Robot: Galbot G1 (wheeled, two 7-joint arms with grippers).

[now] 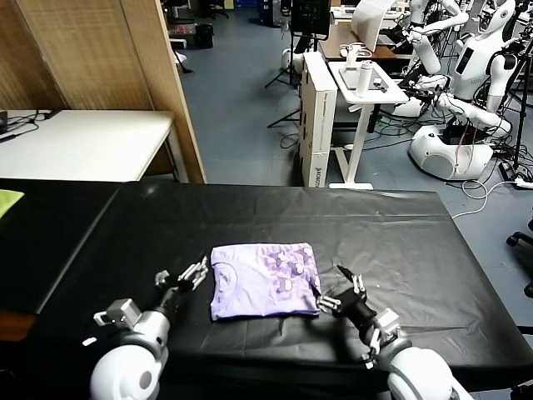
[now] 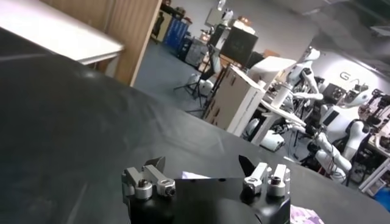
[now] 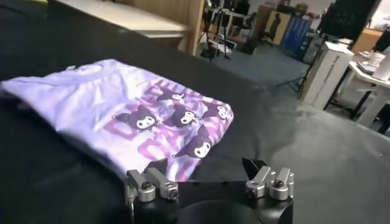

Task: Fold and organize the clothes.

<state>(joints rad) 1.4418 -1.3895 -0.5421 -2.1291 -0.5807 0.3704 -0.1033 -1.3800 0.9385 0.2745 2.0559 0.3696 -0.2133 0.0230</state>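
- Black cloth covers the worktop (image 1: 275, 217), lying in soft wrinkles from the far edge to the near edge, where both arms reach in.
- Behind the far edge stand a white side table (image 1: 83, 142), a wooden partition (image 1: 125, 58) and a white rolling stand (image 1: 358, 100); several white robots (image 1: 466, 83) are parked farther back on the blue-grey floor.
- Folded into a compact rectangle, the pale lavender T-shirt (image 1: 262, 279) lies flat near the middle of the worktop's near edge, between the two hands.
- Its printed side faces up: darker purple-and-white cartoon figures (image 3: 177, 119) fill the half toward the robot's right, and the plain lavender half lies toward the left. The folded edges look fairly even, with a slightly loose corner at the near left.
- At the worktop's far left edge a yellow-green cloth scrap (image 1: 8, 200) shows only partly.
- The right hand (image 1: 340, 293) sits low over the worktop just beside the shirt's near right corner, fingers spread apart and holding nothing; whether a fingertip touches the fabric cannot be told.
- The left hand (image 1: 187, 273) hovers just beside the shirt's left edge, higher than the right hand, fingers also spread wide and empty. In its wrist view a sliver of lavender (image 2: 195, 176) shows between the fingers.
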